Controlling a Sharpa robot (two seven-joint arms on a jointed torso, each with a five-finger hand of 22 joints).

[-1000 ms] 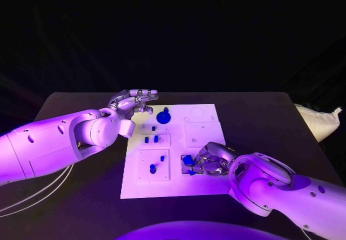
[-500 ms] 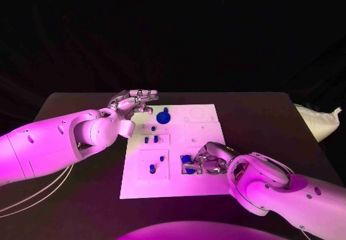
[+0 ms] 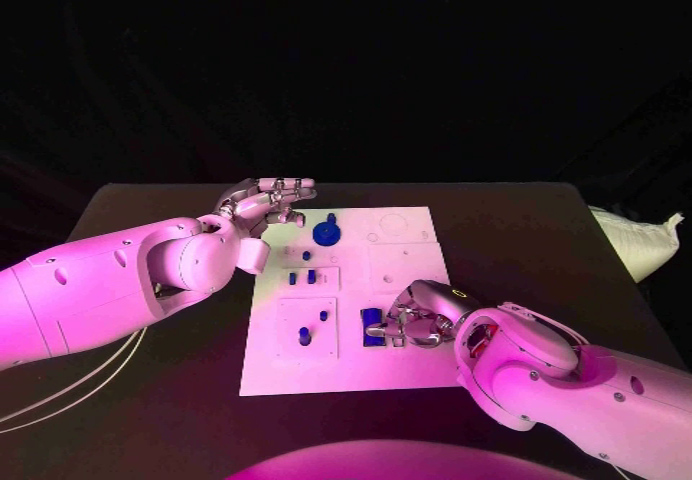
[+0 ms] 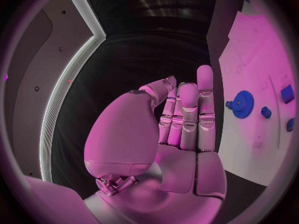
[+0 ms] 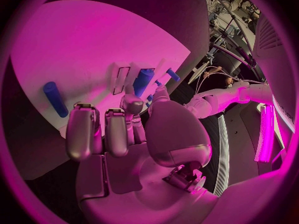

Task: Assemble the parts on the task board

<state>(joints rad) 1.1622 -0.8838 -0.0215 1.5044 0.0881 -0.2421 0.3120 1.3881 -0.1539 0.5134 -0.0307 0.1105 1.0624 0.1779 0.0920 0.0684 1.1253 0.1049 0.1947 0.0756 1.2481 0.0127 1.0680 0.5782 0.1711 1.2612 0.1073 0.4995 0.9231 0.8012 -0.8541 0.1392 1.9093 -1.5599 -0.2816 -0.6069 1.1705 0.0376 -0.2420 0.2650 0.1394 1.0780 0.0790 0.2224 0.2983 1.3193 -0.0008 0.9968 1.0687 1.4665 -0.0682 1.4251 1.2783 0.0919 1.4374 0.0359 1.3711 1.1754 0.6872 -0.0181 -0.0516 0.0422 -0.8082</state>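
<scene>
We see the left hand (image 3: 267, 205) hovering at the far left corner of the task board (image 3: 407, 270), palm flat, fingers (image 4: 189, 115) straight, close together and holding nothing. Beside it on the board stands a blue gear (image 3: 327, 234). The right hand (image 3: 418, 318) bends down over the board's near right part, fingers (image 5: 84, 129) curled around a blue block (image 3: 374, 327); we cannot tell whether they grip it. Small blue parts (image 3: 313, 325) lie in the left recesses of the board, which rests mid-counter (image 3: 548, 230). We read no writing anywhere
</scene>
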